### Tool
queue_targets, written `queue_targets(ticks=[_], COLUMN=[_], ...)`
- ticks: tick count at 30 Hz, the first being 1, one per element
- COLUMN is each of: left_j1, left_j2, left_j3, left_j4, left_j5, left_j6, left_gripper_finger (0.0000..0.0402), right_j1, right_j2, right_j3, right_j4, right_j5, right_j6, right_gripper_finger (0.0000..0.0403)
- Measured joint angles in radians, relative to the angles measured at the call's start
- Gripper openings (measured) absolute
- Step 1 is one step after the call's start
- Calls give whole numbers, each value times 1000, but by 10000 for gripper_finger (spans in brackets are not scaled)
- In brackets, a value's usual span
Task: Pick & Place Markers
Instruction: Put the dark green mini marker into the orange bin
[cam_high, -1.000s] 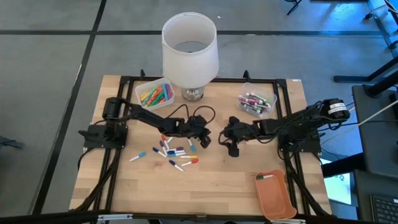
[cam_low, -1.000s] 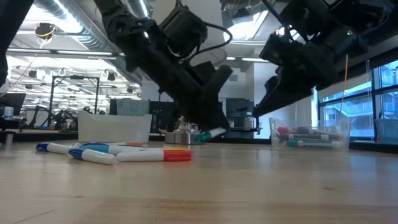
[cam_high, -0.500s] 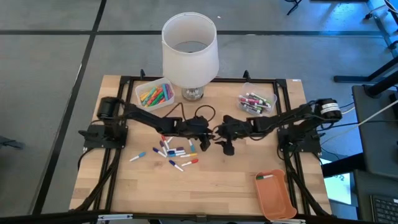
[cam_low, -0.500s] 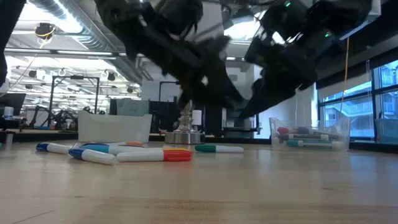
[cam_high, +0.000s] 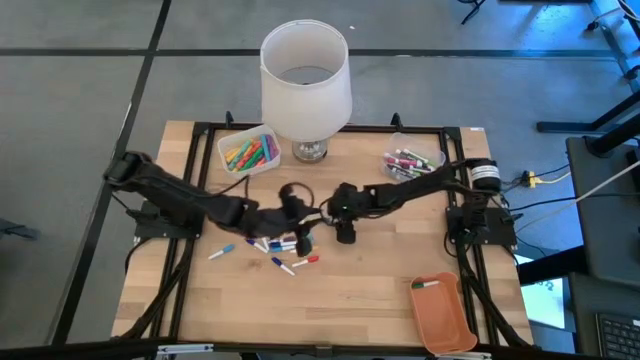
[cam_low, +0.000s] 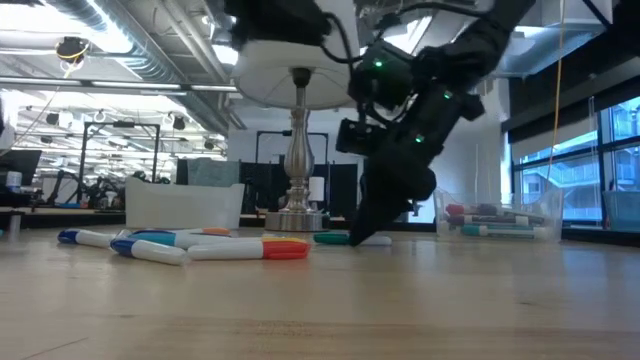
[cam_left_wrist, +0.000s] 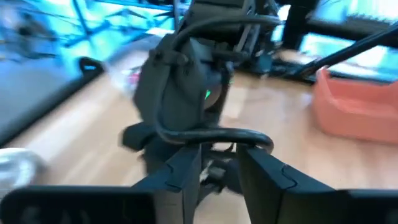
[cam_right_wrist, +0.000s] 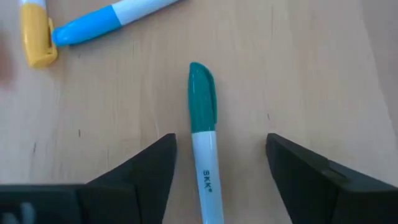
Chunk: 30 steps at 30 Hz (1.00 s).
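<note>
— On the bench (cam_high: 380, 290), what stands out first?
— At the far edge, a white-shaded lamp (cam_high: 305, 80), with a clear tub of bright markers (cam_high: 249, 149) on one side and a second tub of markers (cam_high: 410, 163) on the other. An orange tray (cam_high: 440, 315) sits at the near right corner.
— And the arms?
— Both reach toward the middle. The right claw (cam_right_wrist: 217, 171) hangs low over the wood, its fingers (cam_right_wrist: 140, 171) spread, with a green-capped white marker (cam_right_wrist: 203, 124) lying flat between them, untouched on either side.
— The left claw?
— It (cam_left_wrist: 217, 171) is raised well above the loose markers (cam_high: 275, 245) scattered left of centre, fingers parted with nothing between them, facing the right arm's wrist.
— Anything else near the green one?
— A blue-capped marker (cam_right_wrist: 106, 22) and a yellow cap (cam_right_wrist: 34, 34) lie just beyond it, flat on the wood.
</note>
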Motion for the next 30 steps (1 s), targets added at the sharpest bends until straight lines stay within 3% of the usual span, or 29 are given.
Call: queue_targets(ticks=[6, 10, 11, 15, 19, 25, 30], left_j1=[-84, -103, -105, -109, -113, -111, -102], left_j2=[-40, -41, -41, -41, -41, -42, -41], left_j3=[0, 0, 0, 0, 0, 0, 0], left_j4=[-125, -164, -167, -194, -236, -376, -433], left_j5=[-237, -292, -299, -342, -354, -261, -253], left_j6=[-39, -65, -65, -70, -99, -185, -283], left_gripper_finger=[82, 75, 73, 68, 64, 65, 64], right_j1=[0, -4, -7, -7, 24, 126, 265], right_j2=[56, 62, 62, 59, -4, -212, -384], right_j3=[84, 107, 112, 148, 176, 200, 192], right_j4=[-155, -211, -220, -294, -498, -774, -1039], right_j5=[-6, -42, -54, -64, -62, -33, -11], right_j6=[28, 55, 57, 98, 139, 273, 454], right_gripper_finger=[148, 43, 33, 33, 33, 33, 33])
